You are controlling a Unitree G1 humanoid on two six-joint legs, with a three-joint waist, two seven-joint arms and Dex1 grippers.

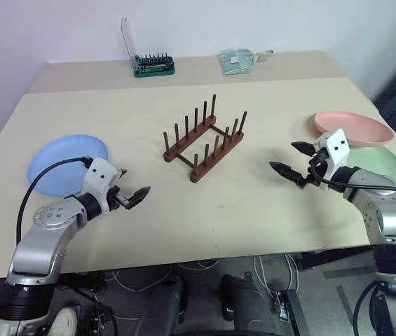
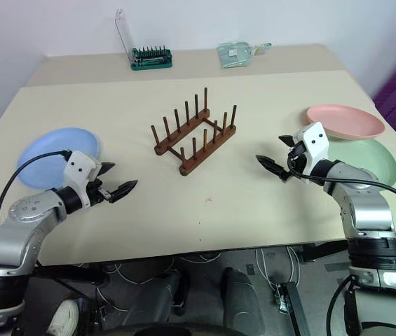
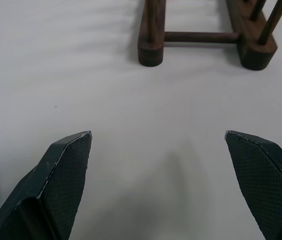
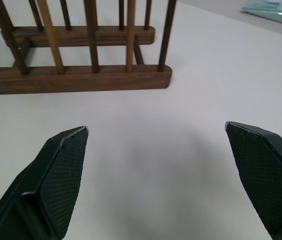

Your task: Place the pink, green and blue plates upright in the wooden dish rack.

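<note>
Rack (image 1: pixel 204 138) empty at counter (image 1: pixel 254 210) centre; blue plate (image 1: pixel 61 161) flat behind left tool (image 1: pixel 136 197), pink plate (image 1: pixel 352 127) overlapping green plate (image 1: pixel 387 164) behind right tool (image 1: pixel 292 161). Both tools spread, holding nothing. Best to pinch 1 rim, tilt upright, slot between pegs.

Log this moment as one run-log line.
left pincer: open, empty | right pincer: open, empty | wooden dish rack: empty | blue plate, pink plate, green plate: flat on table
</note>
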